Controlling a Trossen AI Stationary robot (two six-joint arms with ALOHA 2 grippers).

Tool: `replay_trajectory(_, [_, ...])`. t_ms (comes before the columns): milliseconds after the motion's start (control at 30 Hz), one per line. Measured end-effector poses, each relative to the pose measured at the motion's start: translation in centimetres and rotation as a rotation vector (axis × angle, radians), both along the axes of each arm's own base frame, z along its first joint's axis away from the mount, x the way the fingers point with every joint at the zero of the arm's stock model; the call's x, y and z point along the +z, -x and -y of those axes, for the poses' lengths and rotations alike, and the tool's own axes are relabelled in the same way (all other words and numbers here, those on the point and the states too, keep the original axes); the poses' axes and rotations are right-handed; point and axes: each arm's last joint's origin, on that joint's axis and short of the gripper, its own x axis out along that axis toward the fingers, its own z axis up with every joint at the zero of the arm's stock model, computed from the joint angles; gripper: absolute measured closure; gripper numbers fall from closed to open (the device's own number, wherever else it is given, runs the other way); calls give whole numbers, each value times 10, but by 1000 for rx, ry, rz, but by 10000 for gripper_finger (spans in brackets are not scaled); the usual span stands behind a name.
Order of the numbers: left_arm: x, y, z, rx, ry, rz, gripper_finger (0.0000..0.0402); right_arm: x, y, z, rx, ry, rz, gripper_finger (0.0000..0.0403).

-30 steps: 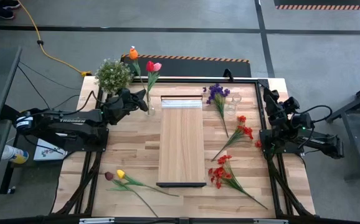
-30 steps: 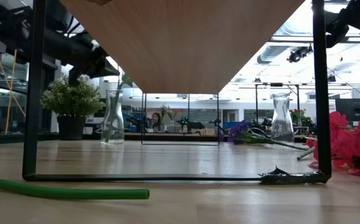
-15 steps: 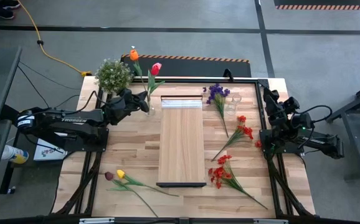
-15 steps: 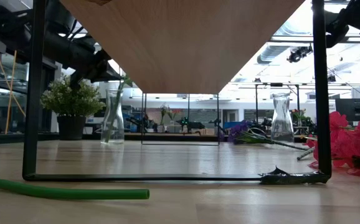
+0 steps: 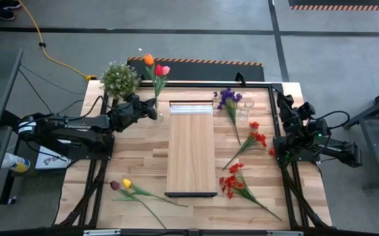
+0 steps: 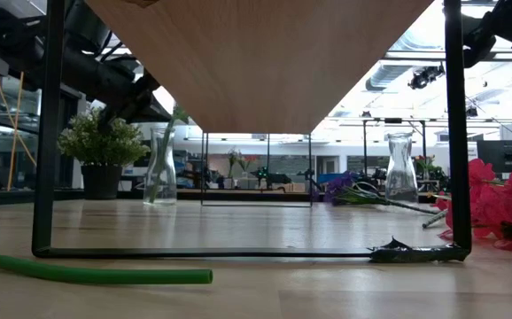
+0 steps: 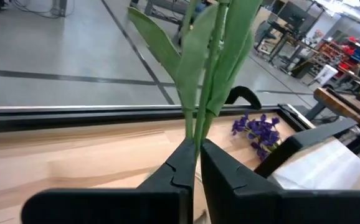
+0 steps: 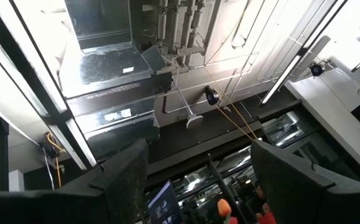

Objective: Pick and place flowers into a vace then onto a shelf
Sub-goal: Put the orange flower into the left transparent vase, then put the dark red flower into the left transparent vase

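Two tulips, orange (image 5: 149,60) and red (image 5: 161,70), stand on green stems (image 7: 208,74). The stems run down into the glass vase (image 6: 160,168) at the far left, beside the shelf (image 5: 191,147). My left gripper (image 5: 151,109) is level with the vase's mouth, shut on the stems. My right gripper (image 8: 198,180) is open at the table's right edge, pointing up at the ceiling and holding nothing. More flowers lie flat on the table: a purple sprig (image 5: 229,98), red sprays (image 5: 255,137) and yellow and dark tulips (image 5: 124,185). My left gripper pinches the tulips' green stems (image 7: 197,134) between its two fingertips, just below the leaves. The fingers come in about level from the table's left and lie across the stems. The stems stand nearly upright, and their lower part (image 6: 167,142) slants down inside the vase.
A bushy potted plant (image 5: 119,78) stands close behind the left gripper at the far left corner. A second glass vase (image 5: 245,110) stands to the right of the shelf, near the purple sprig. The shelf's dark frame legs (image 6: 48,133) rise from the tabletop.
The tulips have swung in my left gripper. The orange head has moved toward the table's right, next to the red one, so the stems stand more upright. In the low view a stem still shows inside the vase's neck.
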Motion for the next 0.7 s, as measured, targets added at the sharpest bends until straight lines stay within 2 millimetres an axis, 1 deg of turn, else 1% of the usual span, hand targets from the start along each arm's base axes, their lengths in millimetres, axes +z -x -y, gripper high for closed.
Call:
replay_trajectory(400, [-1,1,2,-80,24,-25,339,0,0,0,3,3,0,131])
replay_trajectory(533, [4,8,5,-84,14,-32,339,0,0,0,4,4,-1,132])
replay_trajectory(700, [19,26,11,-99,-49,-25,339,0,0,0,5,5,-1,131])
